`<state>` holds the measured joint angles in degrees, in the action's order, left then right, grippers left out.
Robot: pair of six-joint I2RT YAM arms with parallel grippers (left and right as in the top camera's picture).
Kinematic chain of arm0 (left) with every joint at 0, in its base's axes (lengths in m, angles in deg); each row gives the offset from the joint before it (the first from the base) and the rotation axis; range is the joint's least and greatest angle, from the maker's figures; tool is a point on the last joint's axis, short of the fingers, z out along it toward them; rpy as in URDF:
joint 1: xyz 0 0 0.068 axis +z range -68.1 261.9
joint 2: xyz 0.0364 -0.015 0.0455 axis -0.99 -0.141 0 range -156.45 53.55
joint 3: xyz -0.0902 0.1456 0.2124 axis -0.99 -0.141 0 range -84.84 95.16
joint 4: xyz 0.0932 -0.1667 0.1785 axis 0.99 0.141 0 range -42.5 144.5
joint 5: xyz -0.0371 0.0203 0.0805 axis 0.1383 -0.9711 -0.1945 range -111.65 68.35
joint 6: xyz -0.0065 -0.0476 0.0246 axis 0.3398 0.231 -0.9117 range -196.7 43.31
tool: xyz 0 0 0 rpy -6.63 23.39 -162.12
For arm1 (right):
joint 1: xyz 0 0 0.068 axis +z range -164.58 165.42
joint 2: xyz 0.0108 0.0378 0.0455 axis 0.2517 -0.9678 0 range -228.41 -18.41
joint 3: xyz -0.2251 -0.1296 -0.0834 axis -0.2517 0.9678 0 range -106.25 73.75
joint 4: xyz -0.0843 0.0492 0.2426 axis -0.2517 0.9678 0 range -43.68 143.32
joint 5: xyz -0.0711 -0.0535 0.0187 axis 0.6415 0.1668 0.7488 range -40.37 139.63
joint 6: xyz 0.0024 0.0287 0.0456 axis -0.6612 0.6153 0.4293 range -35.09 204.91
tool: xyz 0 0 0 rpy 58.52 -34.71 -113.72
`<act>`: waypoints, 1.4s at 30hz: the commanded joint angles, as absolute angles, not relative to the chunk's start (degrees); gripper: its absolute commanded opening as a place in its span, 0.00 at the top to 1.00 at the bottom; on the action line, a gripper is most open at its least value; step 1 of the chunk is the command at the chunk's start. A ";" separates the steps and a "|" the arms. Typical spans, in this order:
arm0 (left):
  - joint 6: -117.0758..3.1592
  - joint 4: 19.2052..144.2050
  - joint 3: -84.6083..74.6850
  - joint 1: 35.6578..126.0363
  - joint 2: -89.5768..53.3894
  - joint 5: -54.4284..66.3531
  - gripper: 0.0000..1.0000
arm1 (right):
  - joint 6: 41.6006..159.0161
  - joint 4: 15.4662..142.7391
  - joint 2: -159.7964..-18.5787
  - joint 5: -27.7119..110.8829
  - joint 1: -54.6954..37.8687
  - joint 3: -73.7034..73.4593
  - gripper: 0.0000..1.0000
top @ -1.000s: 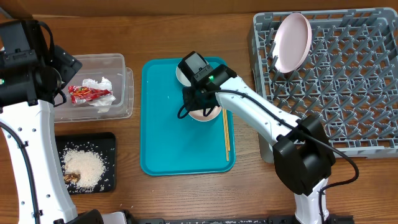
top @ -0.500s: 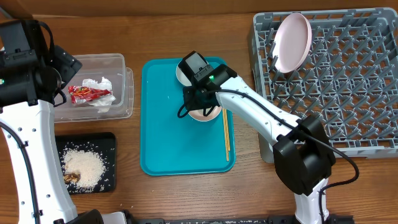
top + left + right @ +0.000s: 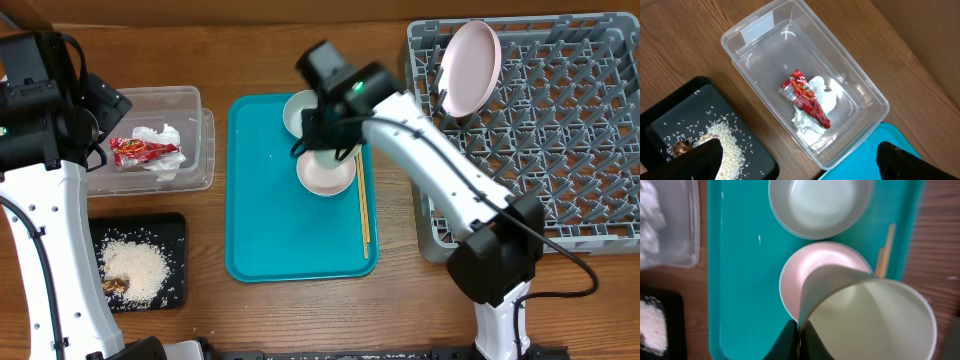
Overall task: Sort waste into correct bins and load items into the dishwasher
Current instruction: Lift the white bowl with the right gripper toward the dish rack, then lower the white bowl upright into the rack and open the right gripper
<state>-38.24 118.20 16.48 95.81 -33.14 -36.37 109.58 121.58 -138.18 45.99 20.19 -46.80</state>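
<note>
Furthest left, the left gripper (image 3: pixel 800 157) hangs with its fingers spread wide and nothing between them; straight beneath it sits the clear plastic tub (image 3: pixel 755 25), holding the red snack wrapper (image 3: pixel 807 97) on the crumpled white tissue (image 3: pixel 827 92); beneath and to that gripper's left is the black tray (image 3: pixel 175 225) with its heap of rice (image 3: pixel 135 265); moving right, the teal tray (image 3: pixel 260 220) lies under the right gripper (image 3: pixel 801 337), whose jaws are pinched tight on the wall of the small white cup (image 3: pixel 870 320), holding it tilted with its mouth toward the wrist camera; directly below the cup rests the pink saucer (image 3: pixel 800 270), the pale bowl (image 3: pixel 820 202) is just beyond it, and the wooden chopsticks (image 3: pixel 363 215) lie lengthwise along the tray's right edge; what counts now, I'd say, is that the grey dish rack (image 3: pixel 560 150) lies off to this gripper's right, past the tray's edge, with the pink plate (image 3: pixel 470 68) standing in its far-left corner; the right arm is much the nearer, the left well apart; the cup likely needs turning mouth down over the pegs.
</note>
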 commanded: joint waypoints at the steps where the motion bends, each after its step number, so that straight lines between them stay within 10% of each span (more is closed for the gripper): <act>1: -38.76 118.00 16.94 95.76 -33.32 -36.16 0.00 | 108.46 126.30 -136.17 49.16 15.90 -56.48 0.96; 10: -38.76 117.98 16.94 95.76 -33.32 -36.16 0.00 | 104.26 136.77 -129.96 45.38 -3.29 -67.08 0.96; 25: -38.76 117.98 16.94 95.76 -33.32 -36.16 0.00 | 81.95 138.41 -129.02 -5.85 -43.77 -63.63 0.96; 42: -38.76 118.00 16.94 95.76 -33.32 -36.16 0.00 | 81.58 116.38 -129.33 -23.80 -50.13 -24.81 0.96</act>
